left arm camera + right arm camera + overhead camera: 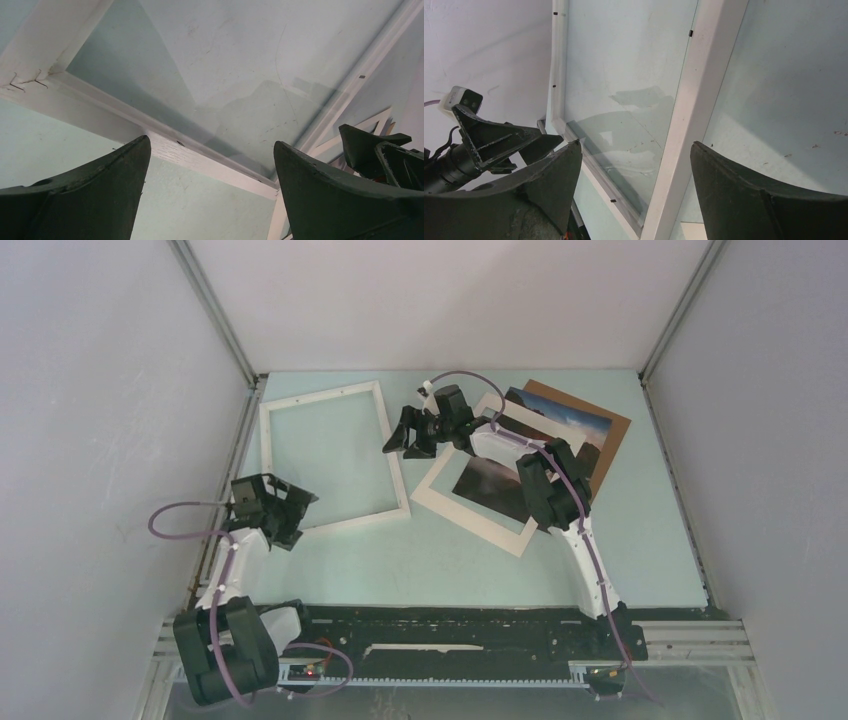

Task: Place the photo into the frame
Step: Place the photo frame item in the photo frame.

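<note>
The white frame (320, 395) lies flat at the table's left-centre, its glass pane inside it. The photo (490, 485), a dark landscape under a loose white mat, lies tilted to the right of it, partly under my right arm. My right gripper (408, 445) is open and empty, hovering between the frame's right bar and the photo's top corner. In the right wrist view the frame's bar (694, 110) runs between the open fingers (634, 150). My left gripper (285, 510) is open and empty over the frame's near-left corner. The frame's near bar (200, 160) shows between its fingers (210, 150).
A brown backing board (605, 435) lies under the photo's far right part. Grey enclosure walls stand close on the left, right and back. A black rail (450, 625) runs along the table's near edge. The teal mat (450, 560) shows bare in front of the photo.
</note>
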### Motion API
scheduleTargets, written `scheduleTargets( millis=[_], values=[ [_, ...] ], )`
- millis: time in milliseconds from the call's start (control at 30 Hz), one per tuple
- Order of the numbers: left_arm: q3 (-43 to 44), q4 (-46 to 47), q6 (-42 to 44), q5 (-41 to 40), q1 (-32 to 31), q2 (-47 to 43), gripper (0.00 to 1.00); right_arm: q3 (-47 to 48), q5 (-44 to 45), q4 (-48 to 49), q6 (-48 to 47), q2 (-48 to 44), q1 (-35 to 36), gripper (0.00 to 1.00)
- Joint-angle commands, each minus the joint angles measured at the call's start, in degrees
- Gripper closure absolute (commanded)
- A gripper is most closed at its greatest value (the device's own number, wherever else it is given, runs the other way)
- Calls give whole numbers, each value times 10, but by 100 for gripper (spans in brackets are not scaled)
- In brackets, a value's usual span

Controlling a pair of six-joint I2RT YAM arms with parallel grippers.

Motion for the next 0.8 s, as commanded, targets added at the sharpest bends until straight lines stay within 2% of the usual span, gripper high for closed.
scheduleTargets(
  millis=[0,533,767],
  values=[
    [-8,31,-12,13,-2,1,0,7,-9,19,5,9,3,14],
    [-4,53,-7,9,-2,31,0,9,-16,19,10,14,2,15],
    [25,-7,35,-33,-2,-6,0,7,-16,19,8,14,1,15]
  ],
)
